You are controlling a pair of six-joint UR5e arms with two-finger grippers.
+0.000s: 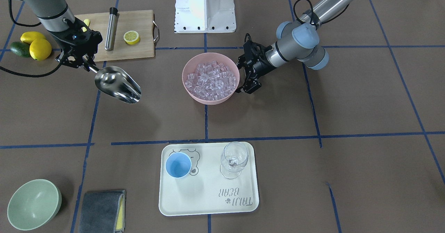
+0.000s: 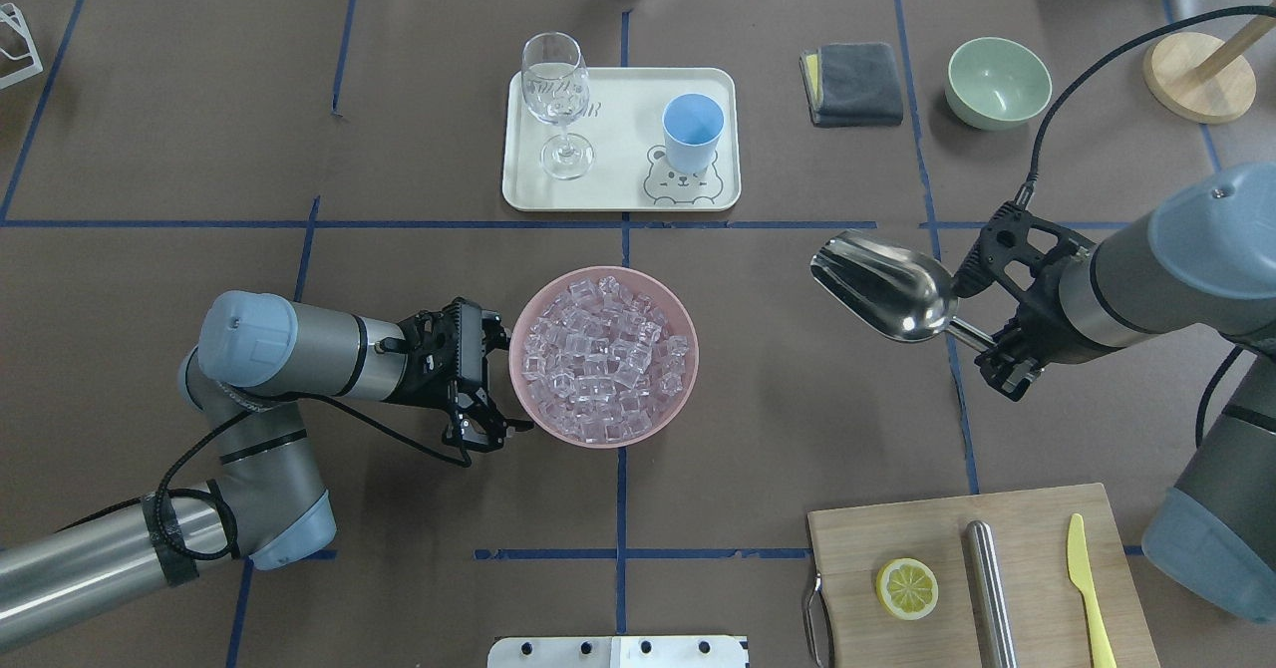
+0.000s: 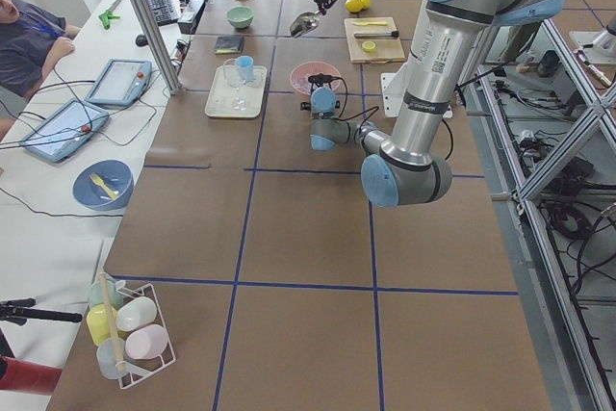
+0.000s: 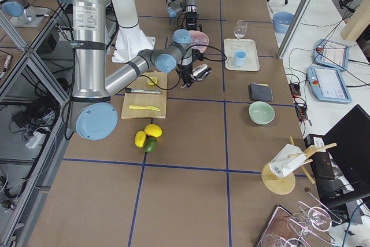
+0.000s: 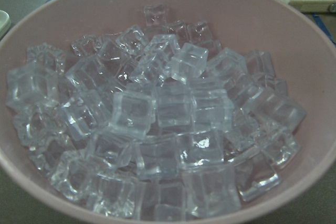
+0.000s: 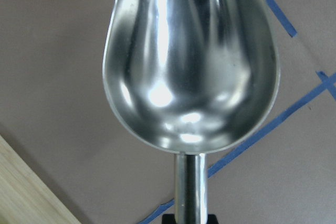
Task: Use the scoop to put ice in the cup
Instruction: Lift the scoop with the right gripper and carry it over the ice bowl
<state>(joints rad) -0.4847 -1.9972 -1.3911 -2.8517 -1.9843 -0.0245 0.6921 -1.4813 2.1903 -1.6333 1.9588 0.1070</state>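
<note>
The ice [image 1: 210, 80] is a heap of clear cubes filling a pink bowl [image 1: 210, 100] at the table's middle, and it fills the left wrist view [image 5: 157, 124]. My left gripper [image 2: 513, 377] is open, its fingers spread against the bowl's side. My right gripper [image 2: 982, 339] is shut on the thin handle of the steel scoop [image 2: 882, 294]. It holds the scoop above the table, well to the side of the bowl. The trough is empty in the right wrist view [image 6: 191, 61]. The light-blue cup [image 2: 693, 130] stands empty on a cream tray [image 2: 618, 189].
A clear wine glass [image 2: 555, 90] stands on the tray beside the cup. A wooden board [image 2: 1037, 528] holds a steel tube [image 2: 989, 588], half a lemon [image 2: 906, 588] and a yellow knife [image 2: 1087, 588]. A green bowl [image 2: 998, 80] and grey cloth [image 2: 852, 83] lie beyond.
</note>
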